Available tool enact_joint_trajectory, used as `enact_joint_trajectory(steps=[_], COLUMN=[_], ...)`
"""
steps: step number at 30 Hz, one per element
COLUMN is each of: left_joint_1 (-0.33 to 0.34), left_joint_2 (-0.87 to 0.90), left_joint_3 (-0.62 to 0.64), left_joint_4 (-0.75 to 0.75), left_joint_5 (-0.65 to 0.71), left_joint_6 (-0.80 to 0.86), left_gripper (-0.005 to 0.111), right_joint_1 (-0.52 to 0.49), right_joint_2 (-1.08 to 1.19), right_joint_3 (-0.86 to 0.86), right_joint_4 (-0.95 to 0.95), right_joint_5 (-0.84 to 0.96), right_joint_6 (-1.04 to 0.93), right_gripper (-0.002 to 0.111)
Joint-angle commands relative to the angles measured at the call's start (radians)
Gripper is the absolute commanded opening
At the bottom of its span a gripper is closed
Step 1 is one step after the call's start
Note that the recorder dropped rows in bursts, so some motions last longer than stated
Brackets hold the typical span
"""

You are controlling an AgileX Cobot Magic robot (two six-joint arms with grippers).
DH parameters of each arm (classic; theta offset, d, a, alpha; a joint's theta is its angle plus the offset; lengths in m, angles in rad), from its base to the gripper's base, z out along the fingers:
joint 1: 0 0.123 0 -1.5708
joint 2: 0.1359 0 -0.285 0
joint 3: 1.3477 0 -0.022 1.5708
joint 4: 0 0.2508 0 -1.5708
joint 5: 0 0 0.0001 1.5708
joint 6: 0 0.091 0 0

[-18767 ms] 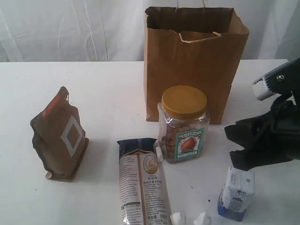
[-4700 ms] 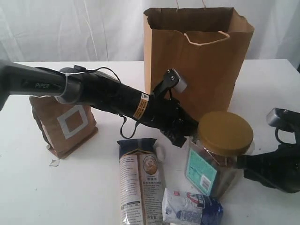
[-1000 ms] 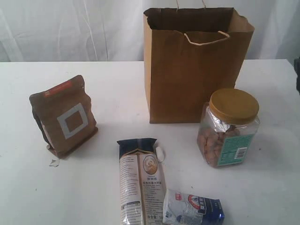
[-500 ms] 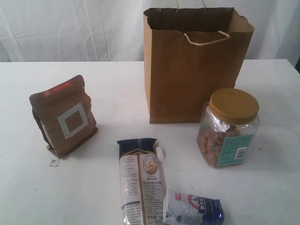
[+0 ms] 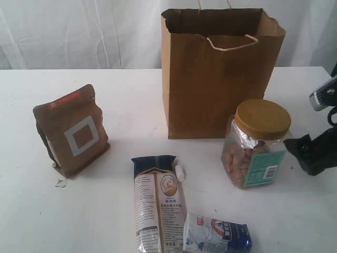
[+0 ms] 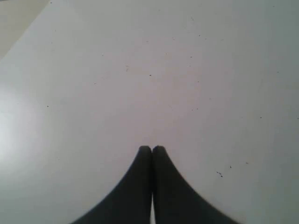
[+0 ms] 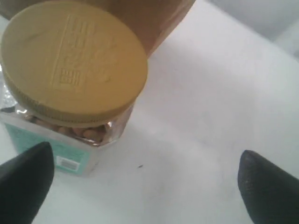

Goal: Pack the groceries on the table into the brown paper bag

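Right gripper spread wide, holding nothing, with the jar just beside it; left gripper clenched on nothing above the table.

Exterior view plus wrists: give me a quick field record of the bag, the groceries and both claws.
bag: paper bag upright, mouth open
standing: nut jar, lid on; brown pouch
lying flat: noodle packet; blue-white carton
left claw: shut, empty, over bare table
right claw: open, beside the nut jar, not gripping it
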Motion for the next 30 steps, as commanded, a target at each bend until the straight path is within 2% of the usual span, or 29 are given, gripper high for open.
enact_joint_trajectory(steps=[1, 5, 13, 19, 25, 30], left_joint_1=[0.003, 0.003, 0.003, 0.003, 0.003, 0.003], left_joint_2=[-0.009, -0.009, -0.009, -0.009, -0.009, -0.009], left_joint_3=[0.006, 0.006, 0.006, 0.006, 0.006, 0.006], left_joint_4=[-0.027, -0.052, -0.054, -0.066, -0.068, -0.070], left_joint_5=[0.007, 0.007, 0.007, 0.010, -0.047, -0.058], left_joint_6=[-0.003, -0.003, 0.024, 0.024, 0.024, 0.024], left_gripper=[0.000, 0.000, 0.000, 0.000, 0.000, 0.000], right_joint_1=[0.003, 0.003, 0.003, 0.005, 0.086, 0.147], right_joint_2=[0.041, 0.044, 0.044, 0.114, 0.252, 0.247], right_joint_3=[0.000, 0.000, -0.002, 0.000, 0.000, 0.000], right_joint_4=[0.018, 0.055, 0.069, 0.103, 0.430, 0.424], right_joint_5=[0.032, 0.015, -0.160, -0.027, -0.034, 0.032], right_joint_6=[0.183, 0.238, 0.238, 0.238, 0.210, 0.104], right_gripper=[0.104, 0.104, 0.104, 0.104, 0.104, 0.104])
